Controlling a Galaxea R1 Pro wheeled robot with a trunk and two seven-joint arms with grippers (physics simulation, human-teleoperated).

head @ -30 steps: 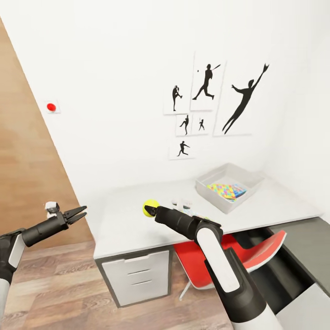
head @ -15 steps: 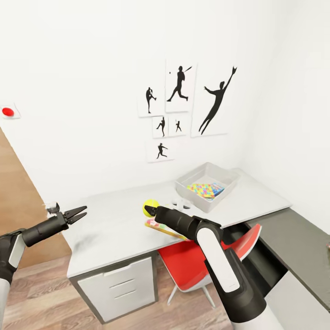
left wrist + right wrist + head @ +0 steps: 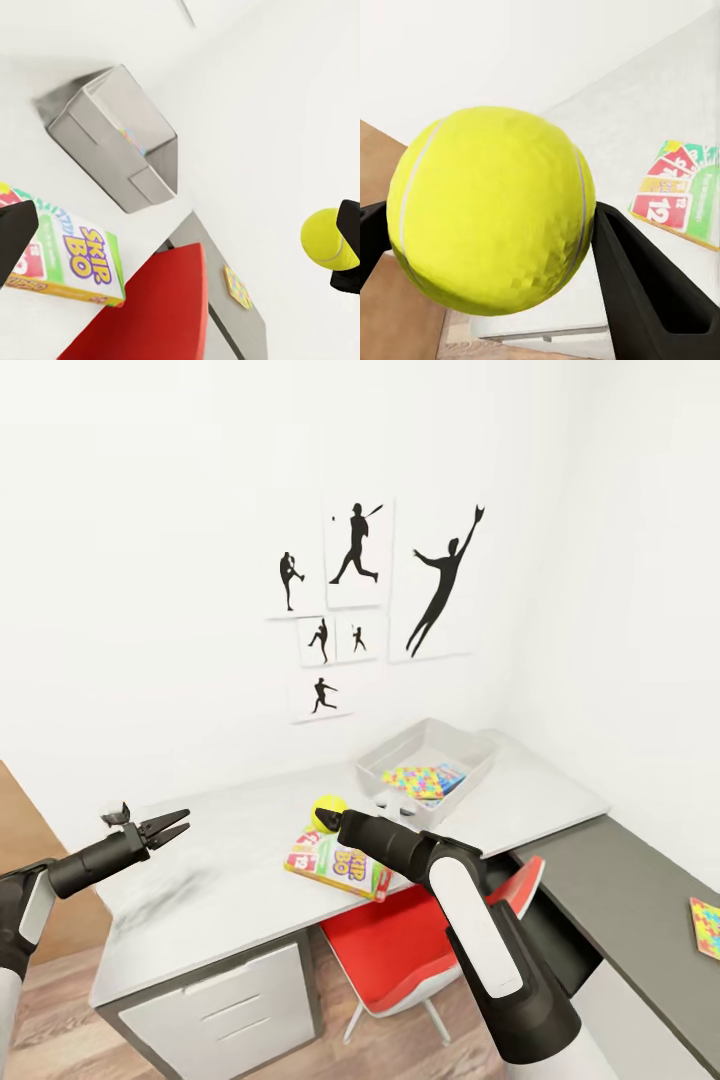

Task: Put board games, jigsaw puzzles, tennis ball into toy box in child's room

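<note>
My right gripper is shut on the yellow-green tennis ball, held just above the pale table; the ball sits between the black fingers in the right wrist view. Below it a Skip-Bo board game lies near the table's front edge. The grey toy box stands at the back right of the table, with one colourful jigsaw puzzle inside. Another jigsaw puzzle lies on the dark grey shelf section. My left gripper hangs open over the table's left end, holding nothing.
A red-and-white chair is tucked under the table, below my right arm. A drawer unit sits under the table's left end. Baseball-player prints hang on the white wall behind. The left wrist view shows the toy box and Skip-Bo carton.
The camera has swung right, so the table and prints slid left in the picture; the Skip-Bo carton and the shelf jigsaw came into view. Both arms hold their pose, ball still gripped.
</note>
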